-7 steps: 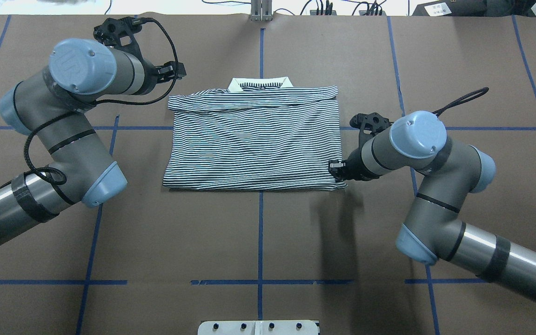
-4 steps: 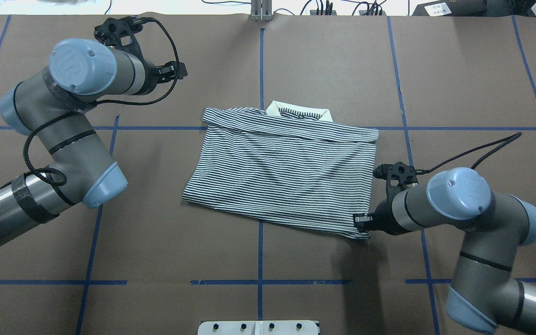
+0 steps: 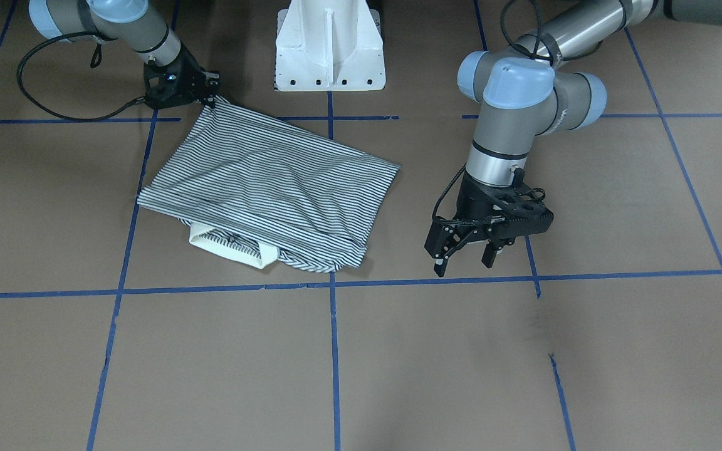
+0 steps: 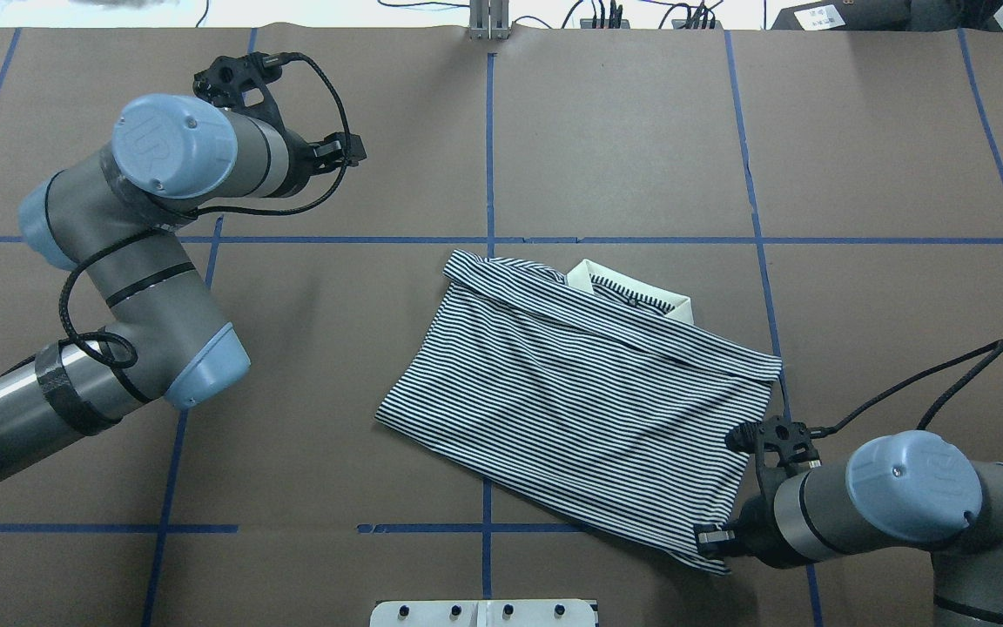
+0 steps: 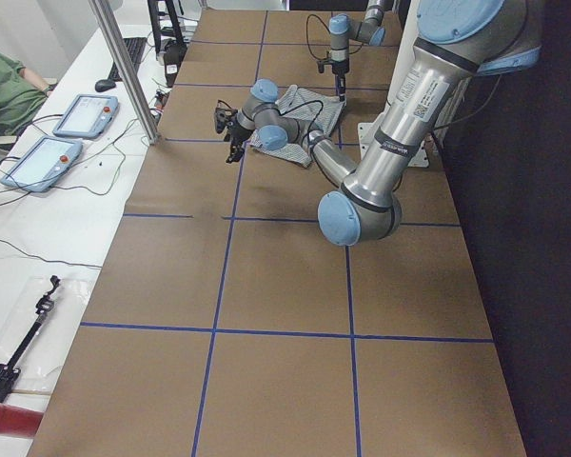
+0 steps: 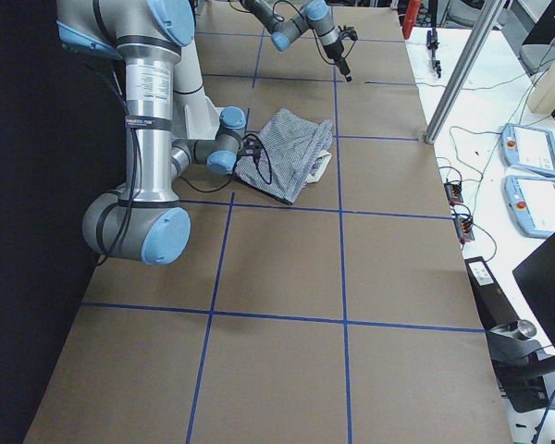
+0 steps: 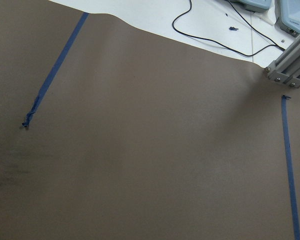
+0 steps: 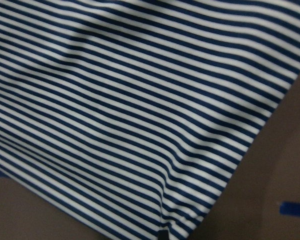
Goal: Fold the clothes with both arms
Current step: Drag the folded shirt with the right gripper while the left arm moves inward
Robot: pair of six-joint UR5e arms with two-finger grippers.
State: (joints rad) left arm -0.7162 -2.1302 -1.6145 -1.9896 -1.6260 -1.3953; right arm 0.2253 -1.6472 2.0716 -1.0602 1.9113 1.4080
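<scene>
The striped polo shirt [image 4: 589,409] lies folded and skewed on the brown table [image 4: 623,131], its cream collar [image 4: 632,289] on the far side. My right gripper [image 4: 712,542] is shut on the shirt's near right corner, low at the table. In the front view this gripper [image 3: 209,99] pinches that corner of the shirt [image 3: 261,181]. Stripes [image 8: 140,100] fill the right wrist view. My left gripper [image 3: 464,263] is open and empty, hovering above bare table well to the shirt's left. In the overhead view it [image 4: 345,152] is at the far left.
A white fixed pedestal [image 3: 329,44] stands at the robot's edge, close to the held corner. Blue tape lines [image 4: 488,131] grid the table. Cables and an aluminium post [image 4: 488,22] sit at the far edge. The left wrist view shows mostly bare table [image 7: 140,150].
My right gripper has dragged the shirt toward the robot and to the right, turning it askew. My left arm has shifted slightly right and stays open.
</scene>
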